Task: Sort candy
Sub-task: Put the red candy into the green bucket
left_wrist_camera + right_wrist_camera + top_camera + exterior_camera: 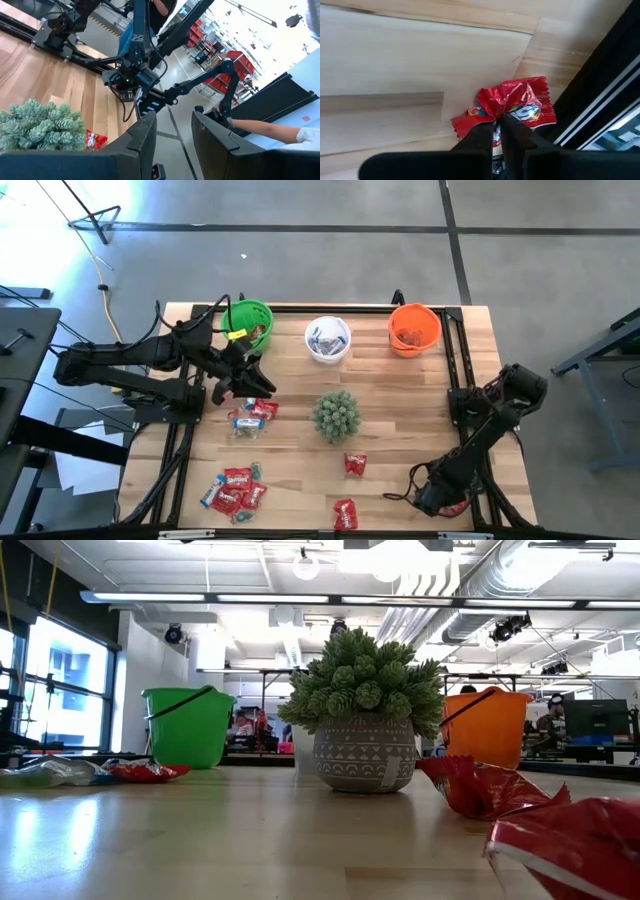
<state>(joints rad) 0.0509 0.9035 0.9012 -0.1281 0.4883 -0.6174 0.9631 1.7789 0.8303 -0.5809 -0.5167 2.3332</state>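
Red and blue-and-white candy lies in two heaps, one by the left arm (250, 416) and one at the near left (235, 490). Single red pieces (355, 464) lie near the plant and at the near edge (345, 513). My left gripper (248, 380) hovers between the green cup (247, 325) and the nearer heap; its fingers stand open and empty (174, 142). My right gripper (440, 498) is at the table's near right corner, shut on a red candy (517, 105). The white cup (328, 338) and the orange cup (414, 328) stand along the far edge. My right gripper pinches the red candy between its two fingers (512, 132) at a crumpled part of the wrapper (496, 111), coming from above and pointing down. The rest of the wrapper spreads out past the fingertips over the wood by the table's edge; whether it is lifted clear I cannot tell.
A spiky green plant in a grey pot (336, 415) stands mid-table between the arms. Black frame rails (462, 380) run along the table's sides. Bare wood (400, 410) lies between the plant and the right arm. In the low view red wrappers (480, 785) lie in the right foreground.
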